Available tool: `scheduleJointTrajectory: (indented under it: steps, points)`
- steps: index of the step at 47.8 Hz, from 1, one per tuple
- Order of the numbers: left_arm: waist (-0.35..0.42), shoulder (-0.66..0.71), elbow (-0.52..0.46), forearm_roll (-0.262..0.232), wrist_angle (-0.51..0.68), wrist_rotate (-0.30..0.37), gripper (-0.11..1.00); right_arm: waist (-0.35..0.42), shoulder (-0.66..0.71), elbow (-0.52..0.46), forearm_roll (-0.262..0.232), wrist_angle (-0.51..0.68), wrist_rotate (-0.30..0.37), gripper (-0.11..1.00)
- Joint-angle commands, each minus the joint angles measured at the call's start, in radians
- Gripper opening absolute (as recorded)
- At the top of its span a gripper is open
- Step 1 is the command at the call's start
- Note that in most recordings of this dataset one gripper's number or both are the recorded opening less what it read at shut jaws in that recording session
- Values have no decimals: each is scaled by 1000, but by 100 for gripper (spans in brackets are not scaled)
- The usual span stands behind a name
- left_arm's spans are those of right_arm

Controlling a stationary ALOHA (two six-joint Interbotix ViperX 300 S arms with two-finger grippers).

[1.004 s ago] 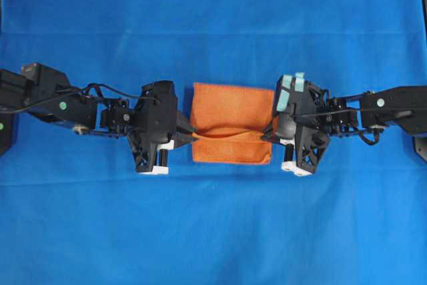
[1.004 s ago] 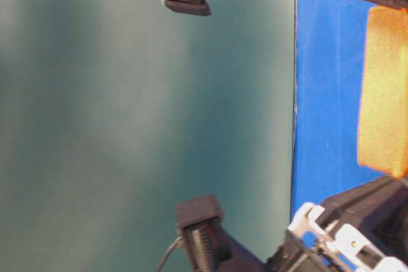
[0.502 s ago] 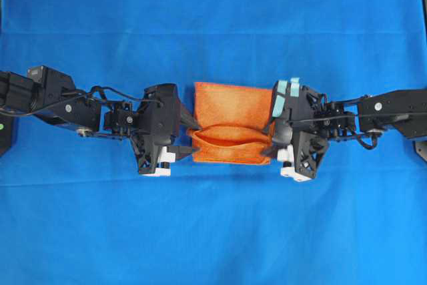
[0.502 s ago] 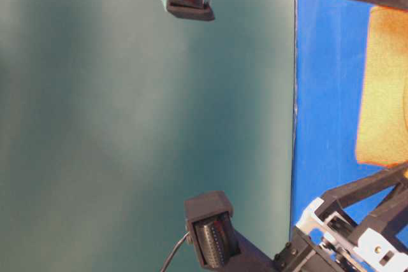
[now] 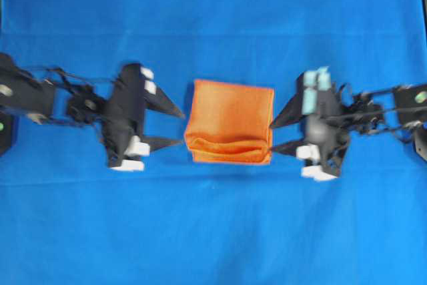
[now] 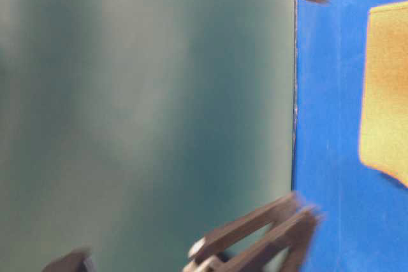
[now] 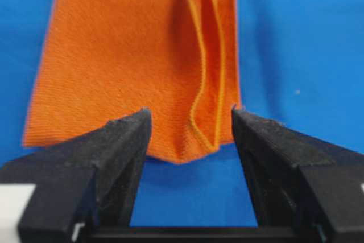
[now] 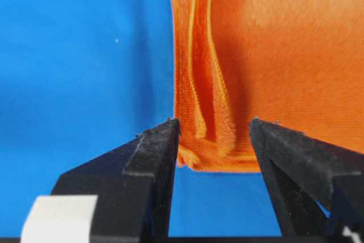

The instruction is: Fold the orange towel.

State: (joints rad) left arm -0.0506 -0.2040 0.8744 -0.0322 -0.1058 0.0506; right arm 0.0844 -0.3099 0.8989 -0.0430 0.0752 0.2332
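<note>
overhead view: orange towel [image 5: 230, 122] lies folded in the middle of the frame on the blue cloth [image 5: 213, 231], with a puffy doubled edge along its lower side
left gripper [image 5: 175, 127]: just left of the towel, jaws spread, nothing between them, tips close to the towel's left edge but apart from it as far as i can tell
right gripper [image 5: 279, 135]: same deal on the right side, jaws spread and empty, upper tip right at the middle of the towel's edge, can't tell if it touches
wrist views: both show the towel's loose hem layers stacked a bit unevenly past open black fingers [image 7: 122, 140], nothing pinched
table-level view: mostly blur, towel sits at the right edge
step: looks to me like the release after a fold, towel is down and free
next move: if another fold is wanted, probably needs both grippers to re-grab matching corners; that puffy edge might need flattening
</note>
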Motion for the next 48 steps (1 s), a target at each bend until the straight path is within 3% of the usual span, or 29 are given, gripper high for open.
scheduleJointTrajectory:
  steps: [1, 17, 29, 38, 48]
  points:
    - [-5, -109, 25, 0, -2, 3, 52, -6, -97, 14, -38, -3, -2, 57]
    - [8, -508, 221, 3, 2, 6, 52, -74, -479, 169, -133, -8, -2, 57]
    - [9, -772, 341, 3, 37, 14, 52, -129, -736, 313, -147, 12, -2, 57]
    - [9, -919, 430, 3, 57, 15, 52, -132, -841, 407, -147, -2, 0, 57]
    - [18, -985, 495, 3, 54, 15, 52, -132, -834, 448, -147, -52, 0, 57]
